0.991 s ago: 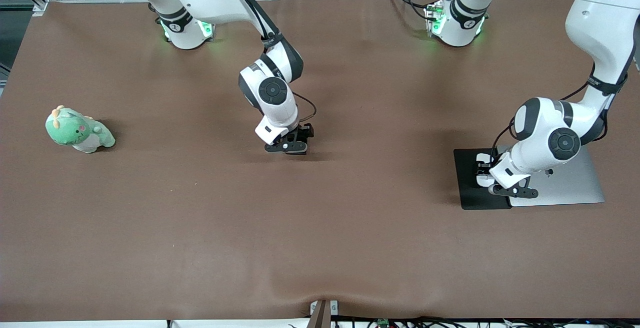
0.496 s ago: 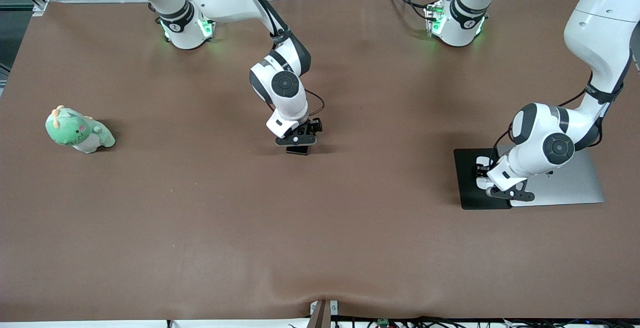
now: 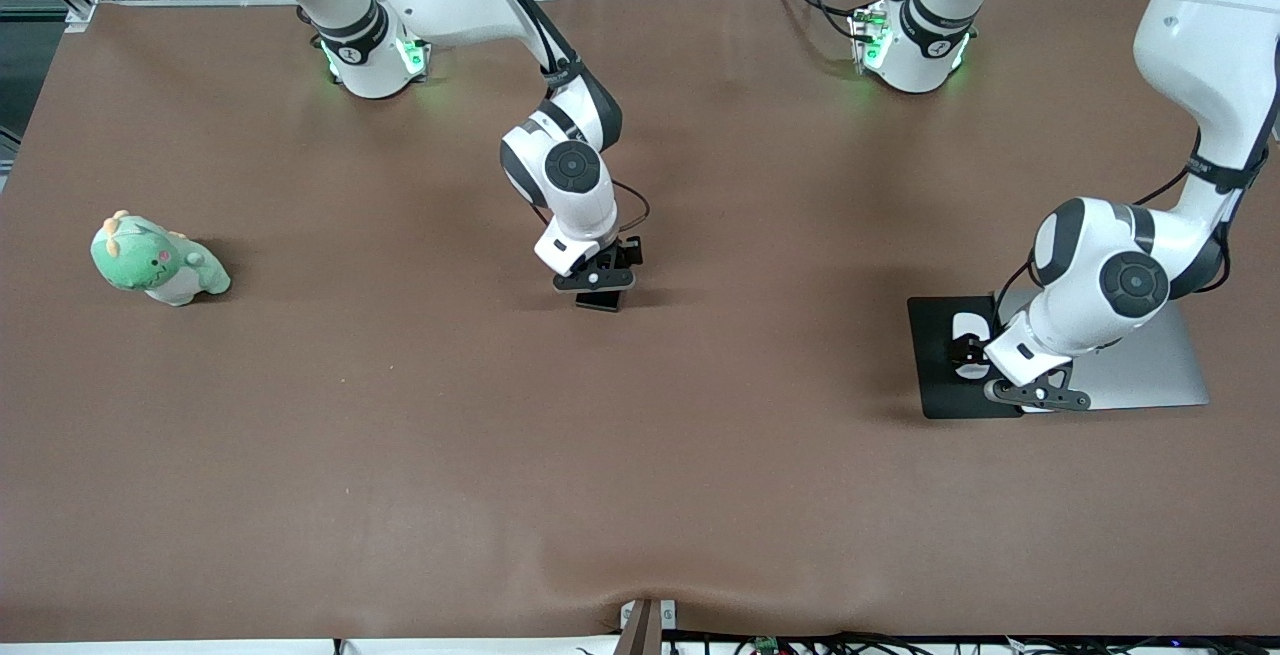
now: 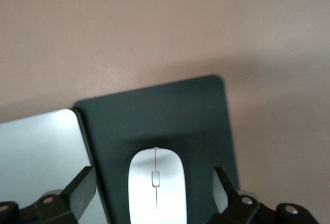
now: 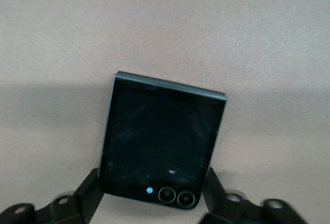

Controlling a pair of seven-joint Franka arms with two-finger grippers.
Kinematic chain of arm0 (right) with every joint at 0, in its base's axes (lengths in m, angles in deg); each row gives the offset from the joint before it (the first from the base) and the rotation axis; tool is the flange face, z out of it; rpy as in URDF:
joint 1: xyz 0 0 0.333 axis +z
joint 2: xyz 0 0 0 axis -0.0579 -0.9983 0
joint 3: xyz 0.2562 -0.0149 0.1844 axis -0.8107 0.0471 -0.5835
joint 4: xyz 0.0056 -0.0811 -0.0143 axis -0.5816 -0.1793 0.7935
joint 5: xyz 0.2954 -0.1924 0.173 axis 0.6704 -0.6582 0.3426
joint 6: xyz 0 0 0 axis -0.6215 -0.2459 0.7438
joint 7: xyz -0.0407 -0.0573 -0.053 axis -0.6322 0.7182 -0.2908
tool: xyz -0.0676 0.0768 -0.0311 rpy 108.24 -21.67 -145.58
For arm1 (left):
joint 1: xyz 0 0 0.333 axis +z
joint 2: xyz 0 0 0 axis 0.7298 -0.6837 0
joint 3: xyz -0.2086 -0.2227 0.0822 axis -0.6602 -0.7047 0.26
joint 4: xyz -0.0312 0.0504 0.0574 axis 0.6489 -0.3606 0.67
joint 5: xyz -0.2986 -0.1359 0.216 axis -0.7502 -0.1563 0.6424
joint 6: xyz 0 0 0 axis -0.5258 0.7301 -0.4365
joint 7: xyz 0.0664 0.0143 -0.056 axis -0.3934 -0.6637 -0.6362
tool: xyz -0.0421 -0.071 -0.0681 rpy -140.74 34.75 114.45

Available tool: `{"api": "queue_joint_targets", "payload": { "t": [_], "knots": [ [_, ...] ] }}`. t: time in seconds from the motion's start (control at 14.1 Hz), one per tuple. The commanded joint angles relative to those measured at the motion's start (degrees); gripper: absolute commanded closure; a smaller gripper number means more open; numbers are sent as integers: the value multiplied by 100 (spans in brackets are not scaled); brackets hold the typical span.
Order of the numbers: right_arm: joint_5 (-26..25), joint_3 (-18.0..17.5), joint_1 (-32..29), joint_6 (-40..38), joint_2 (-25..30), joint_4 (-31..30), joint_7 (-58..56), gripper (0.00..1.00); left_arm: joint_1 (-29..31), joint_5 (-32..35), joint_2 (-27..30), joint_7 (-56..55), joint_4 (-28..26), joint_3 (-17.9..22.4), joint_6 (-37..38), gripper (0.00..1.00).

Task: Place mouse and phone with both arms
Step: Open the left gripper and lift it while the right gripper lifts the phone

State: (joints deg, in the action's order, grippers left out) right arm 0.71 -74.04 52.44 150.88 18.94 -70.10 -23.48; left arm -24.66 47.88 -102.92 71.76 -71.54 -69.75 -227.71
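Glossy white mouse (image 4: 157,185) sits on black mat (image 4: 170,116), toward left arm's end of table; we see left gripper (image 4: 154,195) wide open above it, not touching. Smooth, light, slippery: we take its sides. Right gripper (image 5: 149,195) is closing on phone (image 5: 162,141) edges, mid-table; hard, breakable.

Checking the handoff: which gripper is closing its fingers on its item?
The right gripper, closing on the phone; the left gripper stands open above the mouse.

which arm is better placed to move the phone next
The right arm. The right gripper is already closing on the phone at mid-table. The left gripper is open above the mouse on the black mat.
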Motion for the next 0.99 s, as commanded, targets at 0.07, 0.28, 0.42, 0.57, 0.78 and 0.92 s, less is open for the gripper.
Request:
{"api": "queue_joint_targets", "payload": {
  "t": [0.07,0.28,0.42,0.57,0.78,0.92],
  "knots": [
    [-81,80,-174,-510,291,63,-5,100,-488,-403,969,-188,-153,76,529,0],
    [-72,80,-814,-1423,958,133,-599,100,-1111,-1177,1610,-188,-136,469,889,0],
    [-46,72,-1456,-2382,1565,124,-1268,100,-1981,-1784,2260,-75,-101,1277,1468,0],
    [-46,72,-1956,-2822,1891,124,-1769,100,-2308,-2014,2552,-21,144,1543,2091,0],
    [-20,72,-2765,-3455,2225,124,-2631,100,-2949,-2242,2588,-21,1047,2140,3216,0],
    [-20,72,-3283,-3781,2340,142,-2921,100,-2977,-2471,2588,-12,1655,2168,3867,0]
  ]
}}
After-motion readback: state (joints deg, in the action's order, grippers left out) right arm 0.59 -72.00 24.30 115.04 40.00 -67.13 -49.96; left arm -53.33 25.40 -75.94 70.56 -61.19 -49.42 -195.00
